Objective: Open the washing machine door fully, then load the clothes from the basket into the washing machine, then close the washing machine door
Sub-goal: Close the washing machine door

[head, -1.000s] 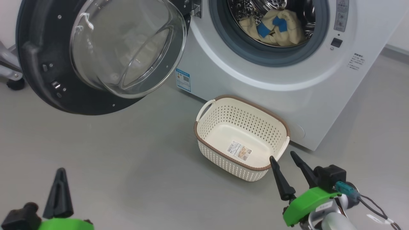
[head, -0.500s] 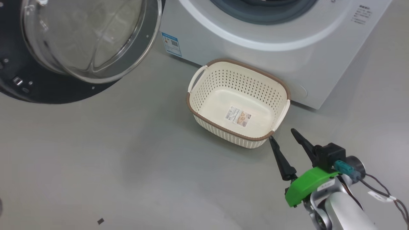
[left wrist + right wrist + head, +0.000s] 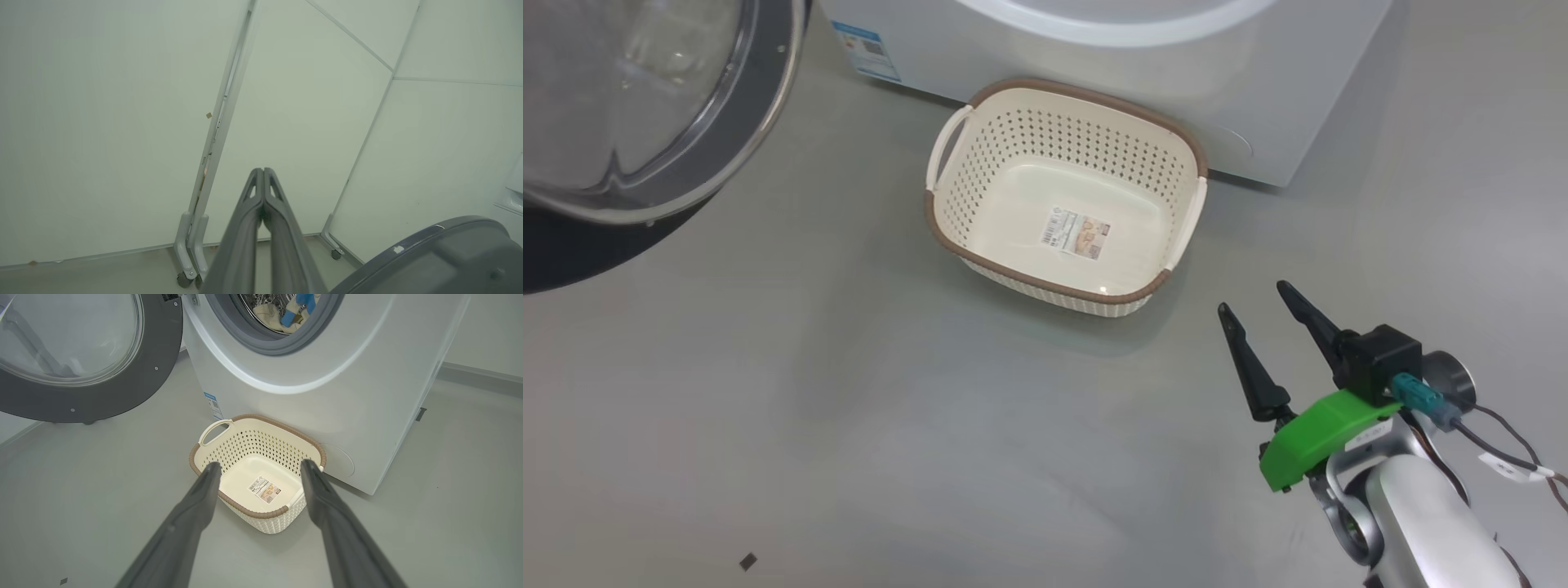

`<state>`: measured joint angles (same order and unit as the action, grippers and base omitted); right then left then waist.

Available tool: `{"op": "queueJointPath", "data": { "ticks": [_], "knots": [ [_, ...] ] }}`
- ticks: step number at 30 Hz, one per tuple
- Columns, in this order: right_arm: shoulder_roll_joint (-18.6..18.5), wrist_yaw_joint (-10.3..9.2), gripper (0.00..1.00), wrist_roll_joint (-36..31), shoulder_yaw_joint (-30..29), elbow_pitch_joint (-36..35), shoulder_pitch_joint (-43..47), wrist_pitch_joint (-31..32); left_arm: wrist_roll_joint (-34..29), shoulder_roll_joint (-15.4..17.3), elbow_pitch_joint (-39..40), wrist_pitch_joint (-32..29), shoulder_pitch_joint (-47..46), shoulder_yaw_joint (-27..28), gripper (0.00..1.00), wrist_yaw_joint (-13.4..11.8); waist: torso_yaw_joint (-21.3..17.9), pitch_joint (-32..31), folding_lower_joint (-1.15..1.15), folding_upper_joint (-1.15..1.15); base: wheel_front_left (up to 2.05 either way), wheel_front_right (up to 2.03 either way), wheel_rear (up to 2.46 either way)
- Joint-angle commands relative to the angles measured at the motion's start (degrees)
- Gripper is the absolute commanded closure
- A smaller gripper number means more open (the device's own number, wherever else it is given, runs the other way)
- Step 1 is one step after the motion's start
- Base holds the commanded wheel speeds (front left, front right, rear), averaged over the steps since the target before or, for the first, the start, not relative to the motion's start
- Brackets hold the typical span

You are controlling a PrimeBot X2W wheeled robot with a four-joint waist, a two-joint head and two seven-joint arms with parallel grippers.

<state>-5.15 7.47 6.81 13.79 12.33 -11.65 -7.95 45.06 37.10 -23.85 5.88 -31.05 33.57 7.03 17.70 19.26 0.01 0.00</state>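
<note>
**Q:** What is nearest?

**A:** The right gripper (image 3: 1252,296), green-bodied, at the lower right of the head view. Its two dark fingers are spread wide with nothing between them. It hovers over the grey floor (image 3: 849,392), near the basket's closest corner and not touching it.

**Q:** And the other arm?

**A:** The left gripper (image 3: 260,170) has its fingers pressed together, holding nothing. It points toward white wheeled wall panels (image 3: 122,122).

**Q:** Where is the basket?

**A:** The cream perforated basket (image 3: 1078,147) stands upright on the floor, just in front of the washing machine (image 3: 1258,98). I cannot tell whether they touch. Its bare bottom shows a label sticker (image 3: 1078,233).

**Q:** And the clothes?

**A:** In the right wrist view, the clothes (image 3: 269,314), cream with blue patches, lie inside the steel drum, behind the grey door seal.

**Q:** The door?

**A:** The washing machine door (image 3: 645,122) stands swung wide open at the machine's left, its clear glass bowl ringed in black.
</note>
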Motion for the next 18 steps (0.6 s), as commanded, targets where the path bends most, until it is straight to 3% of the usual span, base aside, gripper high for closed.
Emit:
{"op": "queueJointPath", "data": {
  "ticks": [1, 5, 10, 18],
  "knots": [
    [-0.02, 0.02, 0.00, -0.49, 1.38, -2.08, -1.38, 0.13, 2.09, 5.73, -1.87, -1.67, -3.51, 2.45, 1.00, 0.01, -2.07, 1.27, -0.01, 0.00, 0.00, 0.00, 0.00],
    [0.04, 0.02, 0.00, -0.63, 1.18, -2.19, -1.82, -0.06, 7.13, 8.44, -11.94, -5.82, -10.42, 3.34, 1.00, -0.21, -4.06, 1.97, -0.01, 0.00, 0.00, 0.00, 0.00],
    [0.25, 0.02, 0.00, -0.61, 1.58, -1.86, -2.40, -0.42, 13.77, 9.32, -24.69, -9.72, -19.02, 7.43, 1.00, -4.74, -6.32, 2.55, -0.01, 0.00, 0.00, 0.00, 0.00],
    [0.76, 0.02, 0.00, -0.92, 1.11, -1.02, -2.57, -1.01, 18.90, 10.36, -35.49, -13.22, -24.76, 10.36, 1.00, -4.85, -8.52, 2.58, -0.01, 0.00, 0.00, 0.00, 0.00]
  ]
}}
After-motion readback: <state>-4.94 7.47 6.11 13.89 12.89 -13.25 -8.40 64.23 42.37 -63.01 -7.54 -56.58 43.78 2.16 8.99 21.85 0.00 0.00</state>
